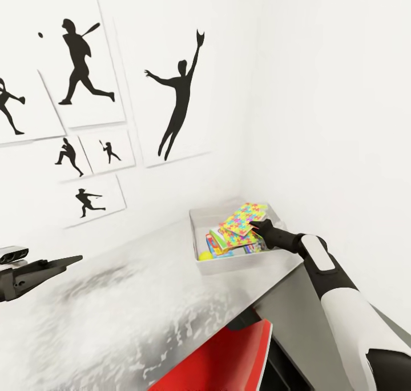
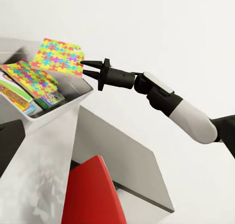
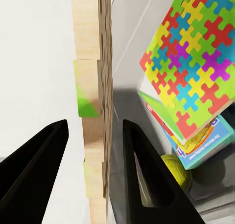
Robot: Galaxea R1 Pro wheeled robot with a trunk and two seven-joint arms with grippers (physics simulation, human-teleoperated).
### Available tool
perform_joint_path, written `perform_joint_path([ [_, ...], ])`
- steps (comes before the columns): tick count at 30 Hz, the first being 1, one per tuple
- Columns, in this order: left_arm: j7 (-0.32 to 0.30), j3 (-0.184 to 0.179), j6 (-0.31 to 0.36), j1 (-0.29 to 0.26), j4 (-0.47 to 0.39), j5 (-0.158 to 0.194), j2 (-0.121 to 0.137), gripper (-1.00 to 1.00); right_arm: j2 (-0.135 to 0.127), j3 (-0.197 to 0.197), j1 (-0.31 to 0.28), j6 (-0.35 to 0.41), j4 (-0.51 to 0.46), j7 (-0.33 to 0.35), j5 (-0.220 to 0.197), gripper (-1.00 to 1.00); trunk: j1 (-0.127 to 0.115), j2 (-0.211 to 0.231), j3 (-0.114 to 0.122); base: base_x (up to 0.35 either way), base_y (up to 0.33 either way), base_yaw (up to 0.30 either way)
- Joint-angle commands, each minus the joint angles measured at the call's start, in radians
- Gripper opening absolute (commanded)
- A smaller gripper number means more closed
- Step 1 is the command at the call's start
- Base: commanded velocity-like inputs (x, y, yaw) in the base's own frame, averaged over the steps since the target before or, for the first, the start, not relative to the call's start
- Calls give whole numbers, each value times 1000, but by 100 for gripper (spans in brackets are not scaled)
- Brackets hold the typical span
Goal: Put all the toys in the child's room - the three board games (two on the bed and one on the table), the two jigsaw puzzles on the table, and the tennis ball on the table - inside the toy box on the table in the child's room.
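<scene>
1. Here the right hand (image 2: 82, 67) is open around one jigsaw puzzle's edge – the two black fingers (image 3: 142, 170) lie on either side of the thin sheet.
2. This puzzle is tilted, its far edge raised, and it reaches from the fingertips out over the toy box (image 1: 201, 217).
3. The second puzzle (image 2: 29, 77) lies lower in the box, slanting on the board games (image 1: 217, 244), which lean on each other.
4. The tennis ball (image 1: 205, 256) sits in the box's near corner, below the hand.
5. The box stands at the far end of the counter (image 1: 114, 305), in the wall corner.
6. The left hand (image 1: 74, 260) hovers over the counter, well apart from the box – I cannot tell if it is spread.
</scene>
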Motion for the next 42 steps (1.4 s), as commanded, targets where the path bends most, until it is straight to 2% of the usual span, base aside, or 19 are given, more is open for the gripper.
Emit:
perform_joint_path([
  [1, -4, 0, 11, -1, 0, -1, 0, 100, 0, -2, -1, 5, -1, -7, -8, -100, 1, -2, -4, 0, 0, 0],
  [21, -4, 0, 10, -1, 0, -1, 1, 100, 7, -2, -20, 10, -9, -5, -14, -100, 1, -2, -36, 0, 0, 0],
  [28, -4, 0, 9, -1, 0, -1, 1, 100, 13, -2, -35, 12, -9, -6, -39, -100, 1, -2, -47, 0, 0, 0],
  [37, -4, 0, 9, -1, 0, -1, 0, 100, 13, -2, -36, 11, -9, -8, -40, -100, 1, -2, -50, 0, 0, 0],
  [38, -4, 0, 9, -1, 0, -1, 0, 100, 13, -2, -36, 11, -9, -9, -40, 100, 1, -2, -50, 0, 0, 0],
  [42, -4, 0, 9, -1, 0, -1, 0, 100, 11, -2, -36, 12, -9, -10, -40, 100, 1, -2, -50, 0, 0, 0],
])
